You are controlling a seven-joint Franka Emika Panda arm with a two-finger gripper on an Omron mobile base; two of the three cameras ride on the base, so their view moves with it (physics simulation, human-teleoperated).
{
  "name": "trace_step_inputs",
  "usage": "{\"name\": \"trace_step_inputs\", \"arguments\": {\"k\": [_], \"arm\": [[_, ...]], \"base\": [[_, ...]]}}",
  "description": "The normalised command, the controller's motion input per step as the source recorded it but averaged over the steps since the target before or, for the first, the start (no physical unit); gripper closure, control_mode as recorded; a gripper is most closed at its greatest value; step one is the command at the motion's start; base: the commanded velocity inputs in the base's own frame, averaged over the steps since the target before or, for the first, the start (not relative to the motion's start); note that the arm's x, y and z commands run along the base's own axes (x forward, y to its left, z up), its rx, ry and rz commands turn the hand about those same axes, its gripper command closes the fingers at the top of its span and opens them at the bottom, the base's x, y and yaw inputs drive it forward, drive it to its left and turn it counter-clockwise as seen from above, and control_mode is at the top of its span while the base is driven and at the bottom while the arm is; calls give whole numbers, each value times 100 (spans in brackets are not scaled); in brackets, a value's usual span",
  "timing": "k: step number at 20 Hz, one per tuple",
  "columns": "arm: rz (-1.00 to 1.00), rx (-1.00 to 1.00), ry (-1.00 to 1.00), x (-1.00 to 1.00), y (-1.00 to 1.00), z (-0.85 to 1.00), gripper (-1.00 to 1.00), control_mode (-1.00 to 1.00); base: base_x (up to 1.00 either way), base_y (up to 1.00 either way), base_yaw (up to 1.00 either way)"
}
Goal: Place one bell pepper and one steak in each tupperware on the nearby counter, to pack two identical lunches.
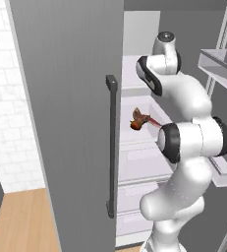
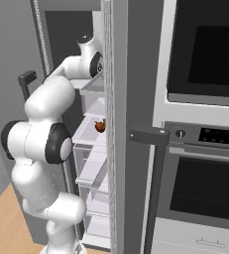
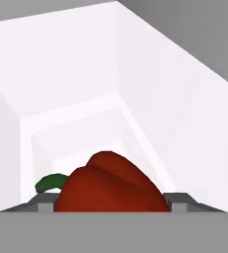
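Observation:
A red bell pepper (image 3: 110, 184) with a green stem lies close in front of the hand, inside a white fridge compartment. My gripper (image 3: 110, 202) is open around it, one dark fingertip (image 3: 46, 203) on each side. On a middle fridge shelf sits a reddish-brown food item (image 1: 139, 120) (image 2: 100, 126) with a pink-red strip beside it; I cannot tell whether it is a steak or a pepper. The arm reaches up into the fridge, and its hand is hidden behind the door edge in the right base view and behind the arm itself in the left one. The tupperware and the counter are out of view.
The open grey fridge door (image 1: 70, 123) with a dark vertical handle (image 1: 111, 147) stands left of the arm. White shelves and drawers (image 2: 93, 168) sit below the hand. A built-in oven stack (image 2: 205, 124) is to the right. Door shelves (image 1: 218, 64) hang close to the elbow.

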Motion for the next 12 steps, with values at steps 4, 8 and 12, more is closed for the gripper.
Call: {"name": "trace_step_inputs", "arguments": {"k": [4,8,12], "arm": [[0,0,-12,-100,0,1,100,-100],[0,0,-1,-100,6,2,100,-100],[0,0,1,-100,15,0,100,-100]], "base": [[0,0,0],[0,0,0],[0,0,0]]}}
